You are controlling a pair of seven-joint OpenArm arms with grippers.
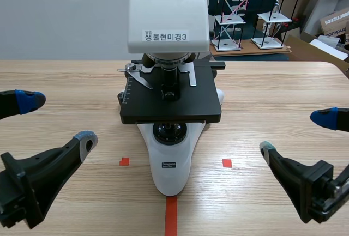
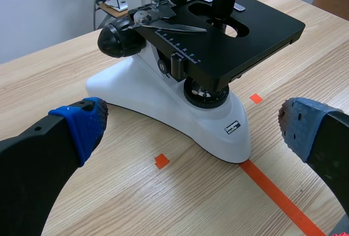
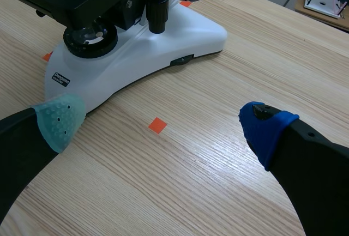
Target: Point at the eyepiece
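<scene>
On the bench [image 1: 272, 83], left pincer [image 1: 56, 120] and right pincer [image 1: 293, 132] flank the microscope [image 1: 170, 110], open, empty; pointing awaits a rise toward the hidden eyepiece.

table [image 1: 272, 89]: matt wood grain | microscope base [image 1: 171, 177]: glossy white, probably plastic

Lab — microscope [image 1: 170, 105], stick-built tower models [image 1: 229, 18], cardboard boxes [image 1: 334, 22]

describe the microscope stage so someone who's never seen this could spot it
A white microscope stands at the middle of the wooden table. Midway up its body juts the stage: a flat black slab, the only broad dark plate on the white frame.
</scene>
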